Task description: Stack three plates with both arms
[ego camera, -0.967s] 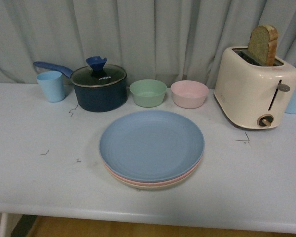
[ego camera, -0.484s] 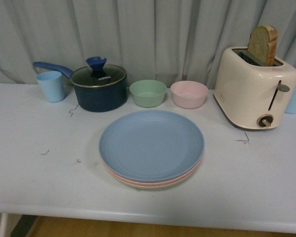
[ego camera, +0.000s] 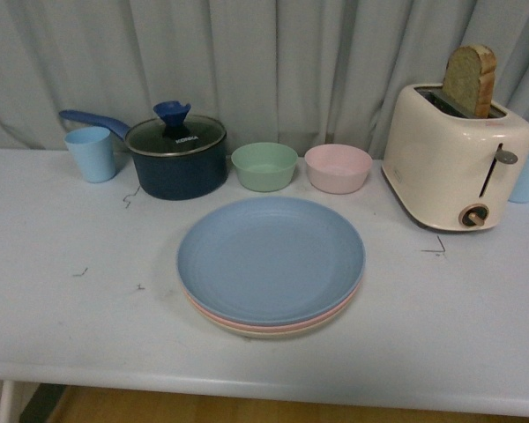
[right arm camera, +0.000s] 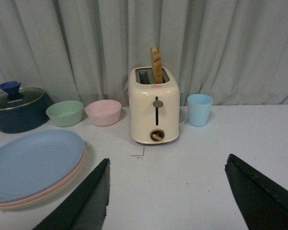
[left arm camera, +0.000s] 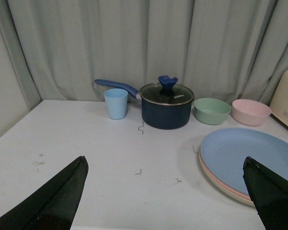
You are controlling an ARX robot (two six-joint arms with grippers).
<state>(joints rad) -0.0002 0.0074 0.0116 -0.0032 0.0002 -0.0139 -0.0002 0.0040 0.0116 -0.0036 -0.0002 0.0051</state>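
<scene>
- On table (ego camera: 62, 308), mid-front: blue plate (ego camera: 271, 257) lay on top of pink plate (ego camera: 247, 322), beige plate (ego camera: 278, 333) at bottom; all 3 stacked, edges nearly flush.
- Behind stack: green bowl (ego camera: 264, 166) & pink bowl (ego camera: 338, 167); pot (ego camera: 177, 156) to their left, toaster (ego camera: 457, 155) to their right.
- L gripper (left arm camera: 165, 191): fingers spread wide, holding nothing, well clear of stack.
- R gripper (right arm camera: 168, 191): fingers spread wide, holding nothing.

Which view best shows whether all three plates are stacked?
The front view: the blue plate is whole, with the pink plate and beige plate rims showing beneath it. The left wrist view and right wrist view each show only part of the stack, cut off at the frame edge.
</scene>
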